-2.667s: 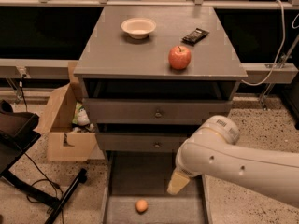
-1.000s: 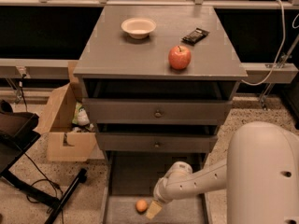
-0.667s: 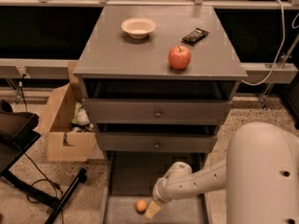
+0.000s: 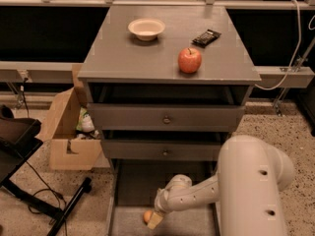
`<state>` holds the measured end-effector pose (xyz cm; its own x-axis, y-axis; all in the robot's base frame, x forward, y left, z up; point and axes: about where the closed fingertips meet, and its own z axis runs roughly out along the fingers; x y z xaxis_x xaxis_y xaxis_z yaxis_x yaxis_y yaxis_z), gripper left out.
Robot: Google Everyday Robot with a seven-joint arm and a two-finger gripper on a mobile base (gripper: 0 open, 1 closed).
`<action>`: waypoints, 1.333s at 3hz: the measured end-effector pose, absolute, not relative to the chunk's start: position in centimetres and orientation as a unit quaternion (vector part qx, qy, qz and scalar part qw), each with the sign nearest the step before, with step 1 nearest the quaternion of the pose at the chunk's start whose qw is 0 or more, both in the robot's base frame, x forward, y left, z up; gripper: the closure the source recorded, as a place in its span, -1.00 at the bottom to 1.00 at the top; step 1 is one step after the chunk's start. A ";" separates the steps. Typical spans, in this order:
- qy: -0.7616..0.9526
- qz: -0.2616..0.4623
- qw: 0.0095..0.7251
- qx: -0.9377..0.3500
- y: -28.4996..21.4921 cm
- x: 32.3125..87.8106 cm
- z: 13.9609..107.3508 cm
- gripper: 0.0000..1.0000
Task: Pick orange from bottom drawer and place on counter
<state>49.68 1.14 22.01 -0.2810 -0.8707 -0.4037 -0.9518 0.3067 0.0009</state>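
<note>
The orange is a small round fruit on the floor of the open bottom drawer, near its front left. My gripper reaches down into the drawer from the right and its tan tip is right at the orange, touching or nearly touching its right side. The grey counter is the cabinet's top, well above the gripper.
On the counter stand a white bowl, a red apple and a dark snack packet. Two upper knobbed drawers are shut. A cardboard box and a black stand leg lie left of the cabinet.
Since 2.7 s ago the arm has swung down and left, bringing the gripper from mid-drawer to the orange. Over the last second it has moved further.
</note>
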 end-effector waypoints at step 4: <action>0.761 0.165 0.157 -0.607 4.7 48.0 11.6 -0.64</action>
